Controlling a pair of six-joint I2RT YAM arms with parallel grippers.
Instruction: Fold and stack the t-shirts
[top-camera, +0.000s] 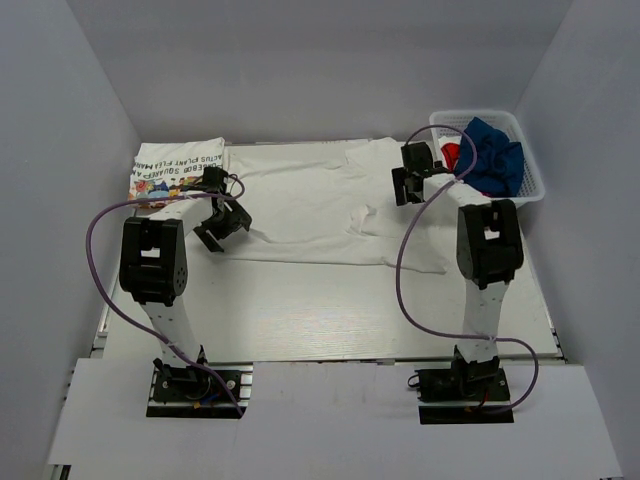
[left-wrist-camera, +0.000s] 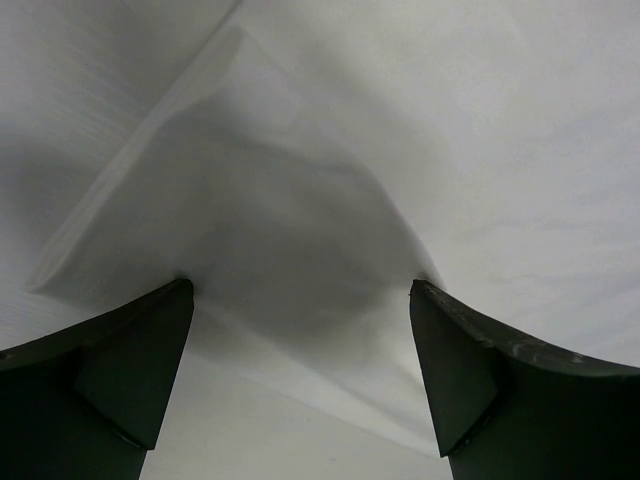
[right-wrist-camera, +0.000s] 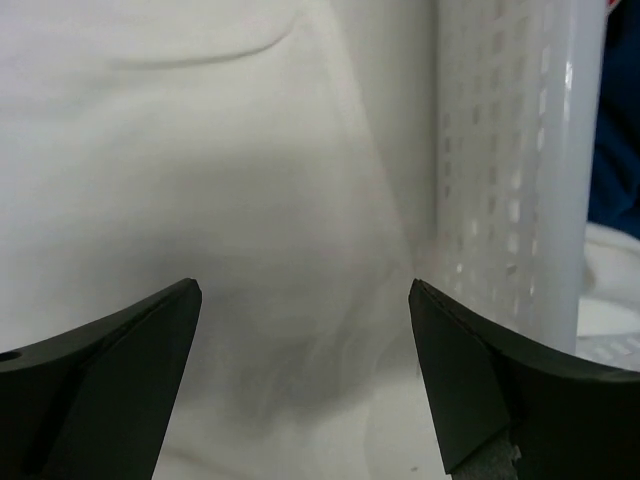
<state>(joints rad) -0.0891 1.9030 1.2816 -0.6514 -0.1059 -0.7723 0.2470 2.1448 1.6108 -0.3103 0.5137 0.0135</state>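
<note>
plain white t-shirt (top-camera: 310, 200): lying spread out, wrinkled, across the far middle of the table, its near edge running between the two grippers
printed t-shirt (top-camera: 178, 165): sitting folded at the far left corner, lettering facing up, just beside the spread shirt
navy t-shirt (top-camera: 495, 155): lying bunched inside the basket
red-graphic t-shirt (top-camera: 452, 152): showing partly in the basket, next to the navy one
left gripper (top-camera: 225, 225): hanging with jaws spread wide, nothing held, over a sleeve corner of the white shirt
right gripper (top-camera: 405, 182): hanging with jaws apart, nothing held, over the shirt's right edge close to the basket wall
basket (top-camera: 533, 170): white lattice, standing at the far right corner
table (top-camera: 330, 310): white boards, showing bare near the arm bases
walls (top-camera: 330, 60): plain pale grey, closing in on three sides
</note>
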